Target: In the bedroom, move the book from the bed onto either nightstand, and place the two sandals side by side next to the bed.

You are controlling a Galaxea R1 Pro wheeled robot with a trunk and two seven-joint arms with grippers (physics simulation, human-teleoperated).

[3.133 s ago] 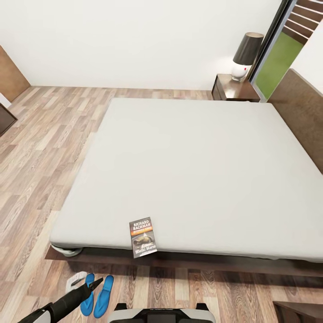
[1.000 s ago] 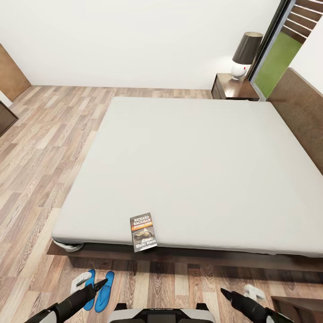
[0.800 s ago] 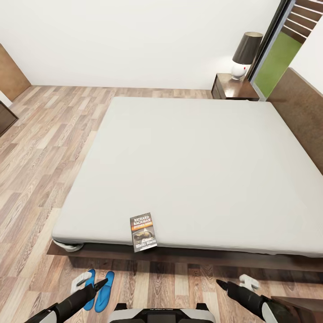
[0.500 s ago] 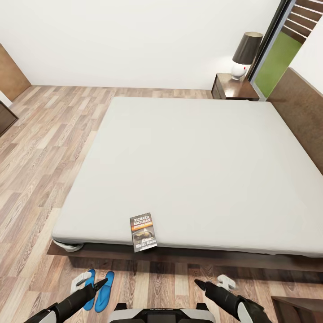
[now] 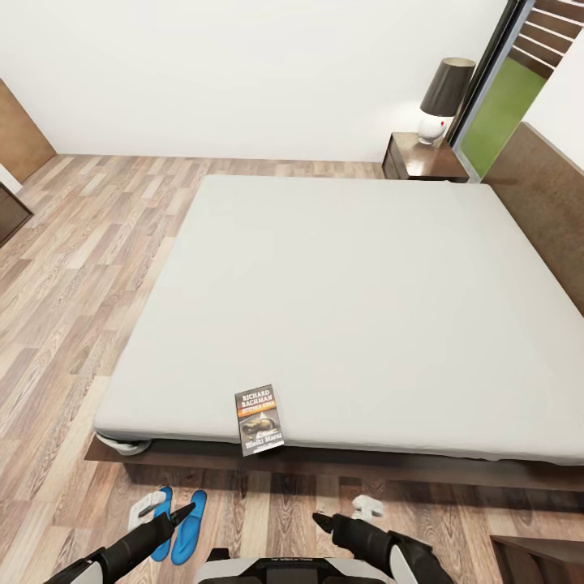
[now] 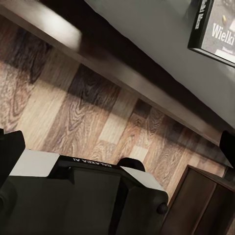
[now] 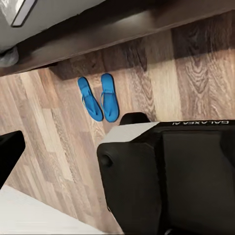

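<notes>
right arm [image 5: 381, 545] swung leftward, book [image 5: 259, 419] unmoved

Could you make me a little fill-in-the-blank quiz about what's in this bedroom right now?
1. The book lies at the near edge of the ____.
2. The two sandals on the floor are coloured ____.
3. On the nightstand by the far wall stands a ____.
4. The sandals lie ____ by side, beside the bed.

Missing words: bed; blue; lamp; side
</notes>
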